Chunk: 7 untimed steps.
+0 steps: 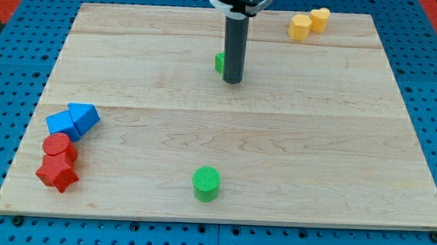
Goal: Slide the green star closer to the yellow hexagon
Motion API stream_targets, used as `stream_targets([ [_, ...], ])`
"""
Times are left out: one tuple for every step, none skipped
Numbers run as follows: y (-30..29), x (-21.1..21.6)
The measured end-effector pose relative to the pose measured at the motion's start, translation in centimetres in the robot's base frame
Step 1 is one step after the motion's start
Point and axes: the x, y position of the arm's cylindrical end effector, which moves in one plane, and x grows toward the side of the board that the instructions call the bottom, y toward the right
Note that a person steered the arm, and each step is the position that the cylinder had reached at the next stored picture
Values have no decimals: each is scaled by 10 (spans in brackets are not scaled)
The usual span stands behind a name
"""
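The green star [219,62] lies in the upper middle of the board, mostly hidden behind my rod; only its left edge shows. My tip [233,81] rests on the board right against the star's lower right side. The yellow hexagon [300,27] sits near the view's top right, touching a yellow heart [320,19]. The star is well to the left of and a little below the hexagon.
A green cylinder [206,183] stands near the bottom middle. At the left are a blue cube [61,124], a blue triangular block [83,116], a red cylinder [58,146] and a red star [57,172]. The wooden board [336,142] lies on a blue pegboard.
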Motion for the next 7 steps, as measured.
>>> stream_targets([
  [-18,0],
  [2,-49],
  [61,-88],
  [37,-71],
  [15,-16],
  [-35,-44],
  [3,-72],
])
